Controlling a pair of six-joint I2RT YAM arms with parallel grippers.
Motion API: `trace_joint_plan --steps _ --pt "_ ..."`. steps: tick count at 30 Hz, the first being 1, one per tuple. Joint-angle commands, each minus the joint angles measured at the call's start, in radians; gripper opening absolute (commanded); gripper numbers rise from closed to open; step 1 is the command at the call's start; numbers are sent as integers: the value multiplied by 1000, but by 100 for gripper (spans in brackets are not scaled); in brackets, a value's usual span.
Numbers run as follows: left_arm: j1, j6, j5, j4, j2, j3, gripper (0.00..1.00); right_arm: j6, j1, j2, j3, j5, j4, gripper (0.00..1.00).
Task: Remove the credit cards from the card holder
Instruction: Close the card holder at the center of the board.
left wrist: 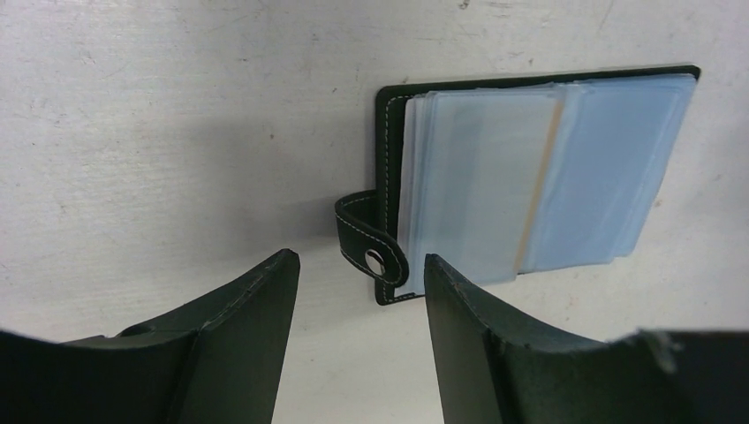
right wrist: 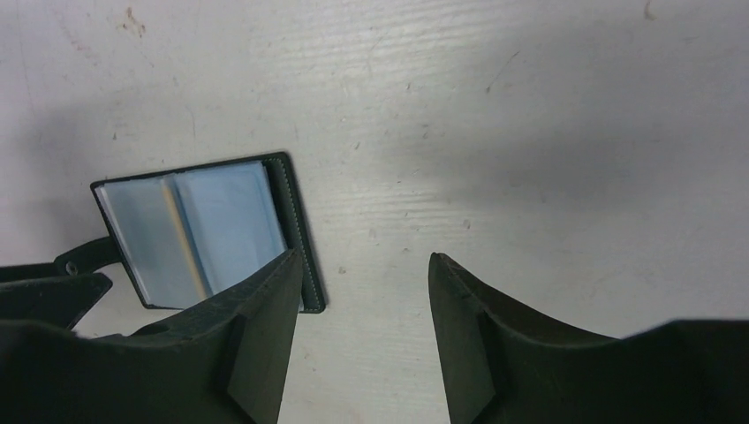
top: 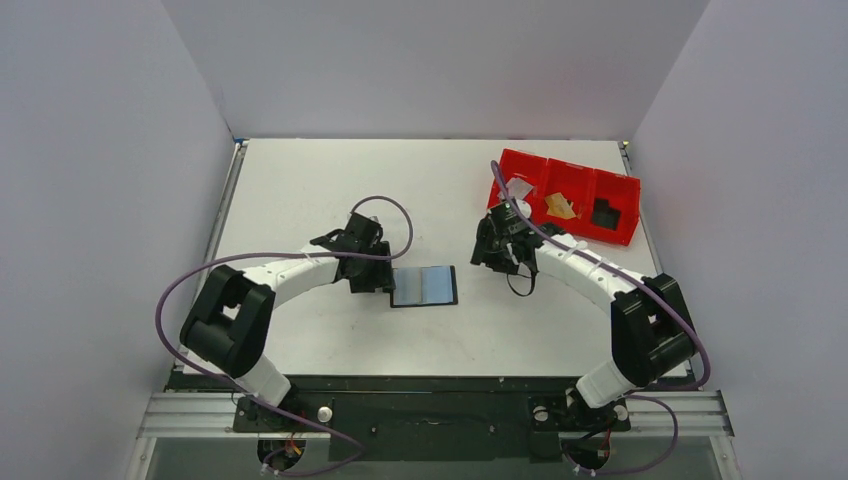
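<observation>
The card holder (top: 424,286) lies open and flat on the table, a black cover with pale blue clear sleeves (left wrist: 530,177); a thin tan strip runs down its middle fold. My left gripper (top: 373,279) is open just left of it, its fingertips (left wrist: 360,265) either side of the snap strap (left wrist: 366,238) without touching. My right gripper (top: 497,257) is open over bare table to the holder's right (right wrist: 364,261), with the holder (right wrist: 203,230) beside its left finger. Three credit cards lie in the red tray: silver-grey (top: 520,188), gold (top: 560,207), black (top: 604,213).
The red three-compartment tray (top: 628,212) stands at the back right, just behind my right gripper. White walls close in the table on three sides. Purple cables loop over both arms.
</observation>
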Motion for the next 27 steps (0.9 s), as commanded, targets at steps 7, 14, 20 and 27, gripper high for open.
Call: trace_joint_plan --steps 7,14,20,27 --pt "-10 4 -90 63 44 53 44 105 100 -32 -56 -35 157 51" --pt "-10 -1 -95 99 67 45 28 120 139 3 -73 -38 182 50" --pt "-11 0 -95 101 71 53 9 126 159 33 -81 -45 199 50" --pt "-11 1 -98 62 22 69 0 144 170 81 -100 -43 238 49"
